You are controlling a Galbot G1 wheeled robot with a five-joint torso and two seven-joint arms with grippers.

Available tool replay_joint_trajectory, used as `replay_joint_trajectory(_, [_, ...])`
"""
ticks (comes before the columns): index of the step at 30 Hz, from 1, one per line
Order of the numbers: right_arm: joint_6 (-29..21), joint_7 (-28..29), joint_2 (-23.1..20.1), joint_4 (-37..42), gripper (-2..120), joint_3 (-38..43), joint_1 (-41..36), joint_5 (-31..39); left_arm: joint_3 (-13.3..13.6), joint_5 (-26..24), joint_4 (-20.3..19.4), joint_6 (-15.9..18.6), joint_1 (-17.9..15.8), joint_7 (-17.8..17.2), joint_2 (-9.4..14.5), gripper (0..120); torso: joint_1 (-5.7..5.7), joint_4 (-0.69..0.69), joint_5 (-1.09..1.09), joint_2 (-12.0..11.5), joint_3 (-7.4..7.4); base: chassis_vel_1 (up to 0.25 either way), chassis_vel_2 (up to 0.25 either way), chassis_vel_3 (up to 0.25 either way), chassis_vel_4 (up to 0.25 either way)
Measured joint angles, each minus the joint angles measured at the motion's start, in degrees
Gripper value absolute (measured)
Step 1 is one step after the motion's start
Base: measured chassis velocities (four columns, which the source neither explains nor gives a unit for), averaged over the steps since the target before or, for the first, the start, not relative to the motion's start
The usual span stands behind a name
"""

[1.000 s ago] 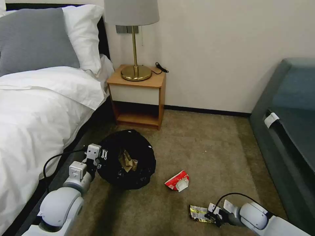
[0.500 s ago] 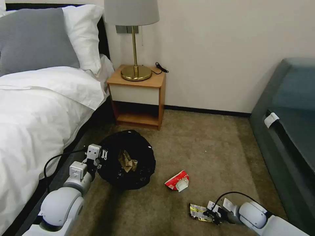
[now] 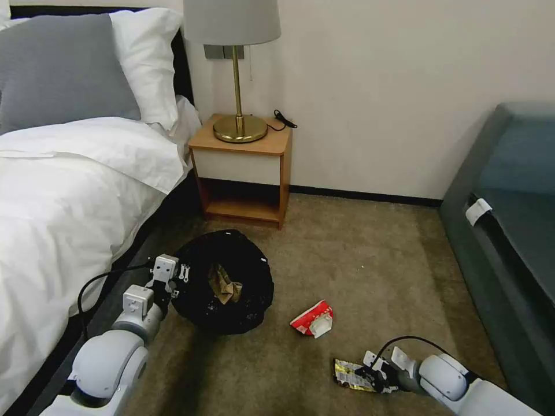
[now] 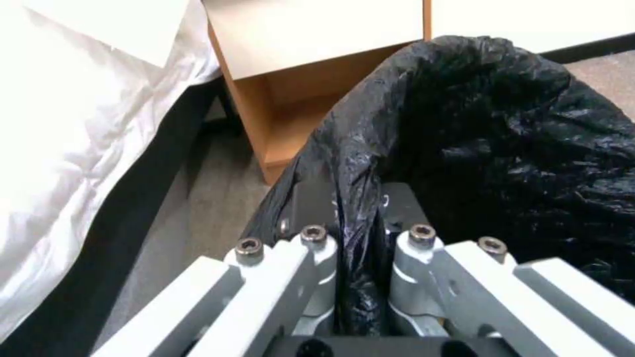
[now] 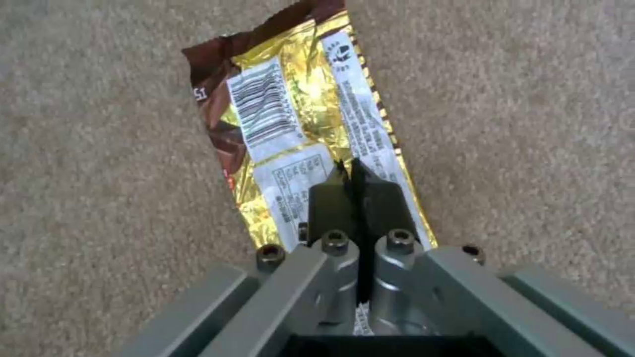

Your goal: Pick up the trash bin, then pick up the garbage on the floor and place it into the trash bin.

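where legible, wrapper (image 5: 311, 129) barcode only; right jaws shut just above it, left clamping bin (image 4: 503, 139).

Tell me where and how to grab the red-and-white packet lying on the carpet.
Take the red-and-white packet by its raised, crumpled upper edge, coming straight down from above with the jaws set across its narrow width. It lies crushed but puffed up from the carpet, so there is likely a fold to pinch. It sits apart from the trash bin and the snack wrapper, so nothing crowds it.
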Motion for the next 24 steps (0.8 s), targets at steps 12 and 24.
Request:
replay_joint_trajectory(12, [0.8, 0.0, -0.2, 0.2, 17, 0.1, 0.2, -0.1, -0.1, -0.3, -0.1, 0.0, 0.0, 0.0, 0.2, 5, 0.0, 0.0, 0.0, 0.0, 0.0, 0.0, 0.0, 0.0, 0.0])
replay_joint_trajectory(24, [0.8, -1.1, -0.7, 0.6, 62, 0.2, 0.3, -0.4, 0.2, -0.4, 0.3, 0.0, -0.3, 0.1, 0.0, 5, 0.0, 0.0, 0.0, 0.0, 0.0, 0.0, 0.0, 0.0, 0.0])
